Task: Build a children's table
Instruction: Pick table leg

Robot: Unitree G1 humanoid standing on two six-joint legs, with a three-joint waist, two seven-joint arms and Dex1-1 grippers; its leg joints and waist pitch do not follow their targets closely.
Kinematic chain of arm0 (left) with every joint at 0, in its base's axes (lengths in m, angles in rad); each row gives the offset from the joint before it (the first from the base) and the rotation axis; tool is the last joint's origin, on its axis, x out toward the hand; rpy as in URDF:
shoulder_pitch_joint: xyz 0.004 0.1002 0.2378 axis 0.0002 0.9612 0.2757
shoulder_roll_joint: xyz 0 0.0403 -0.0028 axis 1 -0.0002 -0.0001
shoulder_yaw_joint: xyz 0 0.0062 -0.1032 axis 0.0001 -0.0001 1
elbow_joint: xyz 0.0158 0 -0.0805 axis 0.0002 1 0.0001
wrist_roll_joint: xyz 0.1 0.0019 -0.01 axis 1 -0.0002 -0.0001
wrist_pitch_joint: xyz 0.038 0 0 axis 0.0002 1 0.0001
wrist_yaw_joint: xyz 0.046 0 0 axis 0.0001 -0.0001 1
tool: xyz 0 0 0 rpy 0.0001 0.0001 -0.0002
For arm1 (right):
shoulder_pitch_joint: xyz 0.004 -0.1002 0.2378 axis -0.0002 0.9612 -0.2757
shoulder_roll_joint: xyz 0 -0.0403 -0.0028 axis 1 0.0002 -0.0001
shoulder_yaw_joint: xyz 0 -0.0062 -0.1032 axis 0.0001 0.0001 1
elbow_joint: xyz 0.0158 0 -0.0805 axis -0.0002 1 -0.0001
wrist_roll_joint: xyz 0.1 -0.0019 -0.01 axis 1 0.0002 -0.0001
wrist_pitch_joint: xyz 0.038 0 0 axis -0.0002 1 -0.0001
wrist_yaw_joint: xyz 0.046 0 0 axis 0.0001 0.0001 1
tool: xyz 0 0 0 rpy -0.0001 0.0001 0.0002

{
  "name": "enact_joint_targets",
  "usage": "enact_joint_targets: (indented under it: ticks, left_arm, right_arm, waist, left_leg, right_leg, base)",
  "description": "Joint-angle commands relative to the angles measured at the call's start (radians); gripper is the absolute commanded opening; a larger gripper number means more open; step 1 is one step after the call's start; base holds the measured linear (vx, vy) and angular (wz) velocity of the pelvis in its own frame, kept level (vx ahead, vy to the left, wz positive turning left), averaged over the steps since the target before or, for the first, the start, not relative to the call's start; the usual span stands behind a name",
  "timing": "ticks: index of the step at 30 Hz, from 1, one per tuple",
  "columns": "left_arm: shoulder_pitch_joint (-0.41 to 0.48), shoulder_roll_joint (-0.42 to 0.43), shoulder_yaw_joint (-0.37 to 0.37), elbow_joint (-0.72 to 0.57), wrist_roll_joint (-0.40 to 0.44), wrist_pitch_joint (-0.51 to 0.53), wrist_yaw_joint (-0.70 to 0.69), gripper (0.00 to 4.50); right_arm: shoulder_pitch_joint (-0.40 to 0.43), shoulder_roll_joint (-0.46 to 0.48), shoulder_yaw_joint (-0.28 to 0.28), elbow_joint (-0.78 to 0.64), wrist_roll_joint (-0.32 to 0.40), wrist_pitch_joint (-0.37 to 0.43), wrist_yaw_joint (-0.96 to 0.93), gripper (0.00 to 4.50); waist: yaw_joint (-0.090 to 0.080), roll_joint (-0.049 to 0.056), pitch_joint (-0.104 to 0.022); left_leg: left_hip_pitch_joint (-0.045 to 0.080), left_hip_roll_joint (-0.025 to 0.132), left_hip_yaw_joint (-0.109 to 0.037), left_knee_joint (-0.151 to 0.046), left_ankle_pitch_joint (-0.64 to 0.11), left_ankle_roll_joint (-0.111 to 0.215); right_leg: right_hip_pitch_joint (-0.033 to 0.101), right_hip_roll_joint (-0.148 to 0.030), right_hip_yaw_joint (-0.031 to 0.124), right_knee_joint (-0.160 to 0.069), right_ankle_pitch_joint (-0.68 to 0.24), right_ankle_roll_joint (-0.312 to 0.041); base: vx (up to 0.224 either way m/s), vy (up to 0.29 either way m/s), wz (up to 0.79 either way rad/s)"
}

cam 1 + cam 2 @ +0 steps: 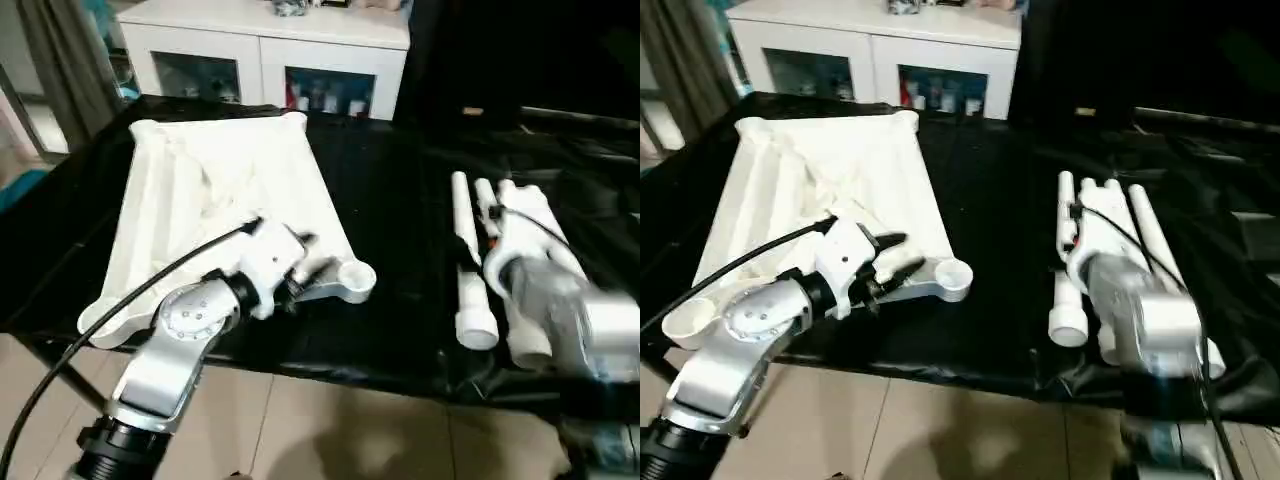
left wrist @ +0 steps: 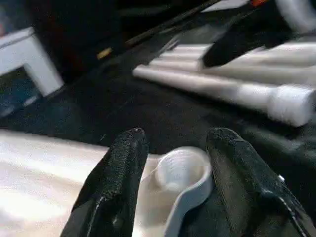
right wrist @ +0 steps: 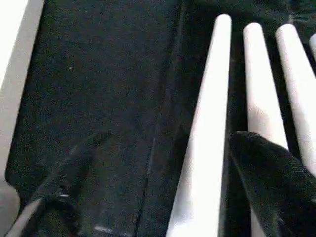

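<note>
Table top [image 1: 215, 190] lying ribbed underside up on the left half of the black-draped table [image 1: 400, 200], one short edge toward the front edge. Near round corner socket [image 1: 354, 277] projecting toward the middle of the front edge, empty.

Four legs [image 1: 1110, 250] lying side by side on the right half of the black-draped table, long axes running front to back, thick threaded ends toward the front edge, tapered tips toward the rear. Well apart from the table top, bare black cloth between.

Left gripper [image 2: 173, 163] released, black fingers [image 2: 116, 182] spread to either side of the near corner socket, not clamped on it; contact with the rim not clear enough to state.

Right gripper [image 3: 158, 182] released, poised directly over the legs, fingers straddling the leftmost leg [image 3: 205, 148], one finger on either side; no closure on it yet. Finger line set across the leg's long axis, suited to a pinch around the tube.

Judged step: pick-up of a first leg. Right arm plainly the nearer to the legs; left arm placed to steady the top at the socket. Deciding relation: leg directly beneath the right gripper, the receiving socket away to its left, and the leg horizontal while the socket opens upward, so lift, upending and leftward carry called for.

White cabinet [image 1: 265, 50] behind the rear edge, not involved.
</note>
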Motion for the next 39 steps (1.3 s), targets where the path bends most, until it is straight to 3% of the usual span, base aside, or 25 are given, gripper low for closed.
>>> enact_joint_targets:
  ticks: [1, 4, 7, 9, 11, 13, 16, 19, 25, 28, 39]
  left_arm:
    - [-0.016, 0.009, -0.013, -0.016, -0.008, 0.019, -0.023, 2.34]
    - [-0.025, 0.017, -0.026, -0.018, -0.003, 0.021, -0.027, 2.34]
    - [-0.026, 0.022, -0.033, -0.019, -0.002, 0.028, -0.037, 2.34]
    - [-0.024, 0.030, -0.038, -0.028, -0.004, 0.038, -0.045, 2.34]
    - [-0.018, 0.046, -0.046, -0.050, -0.017, 0.064, -0.067, 2.34]
    - [-0.014, 0.056, -0.050, -0.063, -0.029, 0.070, -0.084, 2.34]
    - [-0.012, 0.062, -0.054, -0.072, -0.028, 0.078, -0.087, 2.34]
    - [-0.008, 0.068, -0.059, -0.084, -0.034, 0.085, -0.096, 2.34]
    - [-0.004, 0.083, -0.074, -0.095, -0.029, 0.102, -0.104, 2.34]
    - [0.002, 0.087, -0.078, -0.102, -0.030, 0.108, -0.106, 2.34]
    - [-0.004, 0.105, -0.093, -0.114, -0.032, 0.130, -0.118, 2.34]
  right_arm:
    - [-0.025, -0.017, -0.005, 0.051, -0.009, 0.014, 0.009, 4.12]
    - [-0.094, -0.025, 0.014, 0.190, -0.035, -0.016, 0.005, 4.39]
    - [-0.136, -0.026, 0.006, 0.268, -0.048, -0.013, -0.013, 4.45]
    - [-0.155, -0.027, 0.009, 0.307, -0.046, -0.010, 0.002, 4.45]
    - [-0.185, -0.026, 0.003, 0.359, -0.040, 0.022, 0.001, 4.45]
    - [-0.198, -0.018, -0.013, 0.382, -0.030, 0.049, 0.000, 4.45]
    - [-0.199, -0.005, -0.009, 0.386, -0.006, 0.099, 0.036, 4.45]
    - [-0.198, 0.006, -0.015, 0.394, 0.003, 0.118, 0.040, 4.45]
    - [-0.196, 0.008, 0.013, 0.419, -0.019, 0.149, 0.037, 4.45]
    - [-0.187, 0.013, 0.013, 0.412, -0.017, 0.167, 0.038, 4.45]
    - [-0.181, 0.014, 0.023, 0.431, -0.011, 0.181, 0.069, 3.42]
  waist:
    - [-0.002, -0.002, -0.048]
    - [-0.003, -0.008, -0.054]
    - [0.000, -0.014, -0.060]
    - [0.004, -0.017, -0.069]
    - [0.006, -0.020, -0.076]
    - [0.011, -0.016, -0.077]
    - [0.013, -0.016, -0.074]
    - [0.016, -0.015, -0.069]
    - [0.024, -0.014, -0.063]
    - [0.023, -0.017, -0.063]
    - [0.023, -0.022, -0.065]
  left_leg:
    - [0.012, 0.038, -0.012, -0.085, -0.314, -0.032]
    - [0.008, 0.035, -0.005, -0.078, -0.263, -0.019]
    - [0.003, 0.032, 0.005, -0.068, -0.197, -0.010]
    - [-0.013, 0.031, 0.008, -0.062, -0.098, 0.008]
    - [-0.021, 0.029, 0.009, -0.056, -0.018, 0.030]
    - [-0.019, 0.030, 0.013, -0.051, 0.027, 0.054]
    - [-0.018, 0.033, 0.015, -0.052, 0.015, 0.064]
    - [-0.012, 0.038, 0.016, -0.057, -0.028, 0.047]
    - [-0.002, 0.039, 0.018, -0.061, -0.101, -0.006]
    - [-0.007, 0.038, 0.017, -0.063, -0.106, -0.013]
    - [-0.012, 0.037, 0.016, -0.061, -0.080, -0.010]
  right_leg:
    - [0.031, -0.081, 0.054, -0.081, -0.362, -0.100]
    - [0.031, -0.083, 0.056, -0.075, -0.381, -0.107]
    - [0.029, -0.081, 0.058, -0.066, -0.334, -0.122]
    - [0.040, -0.078, 0.061, -0.043, -0.197, -0.142]
    - [0.043, -0.075, 0.060, -0.023, -0.078, -0.171]
    - [0.043, -0.074, 0.061, -0.015, 0.007, -0.204]
    - [0.043, -0.073, 0.060, -0.016, 0.009, -0.215]
    - [0.040, -0.075, 0.061, -0.023, -0.064, -0.208]
    - [0.031, -0.075, 0.061, -0.039, -0.201, -0.164]
    - [0.033, -0.076, 0.060, -0.040, -0.224, -0.143]
    - [0.034, -0.076, 0.059, -0.037, -0.210, -0.134]
  base:
    - [0.000, 0.000, 0.00]
    - [0.000, 0.000, 0.00]
    - [0.000, 0.000, 0.00]
    - [0.061, -0.039, 0.02]
    - [0.000, 0.000, 0.00]
    - [0.000, 0.000, 0.00]
    - [0.000, 0.000, 0.00]
    - [0.000, 0.000, 0.00]
    - [0.000, 0.000, 0.00]
    - [0.000, 0.000, 0.00]
    - [0.000, 0.000, 0.00]
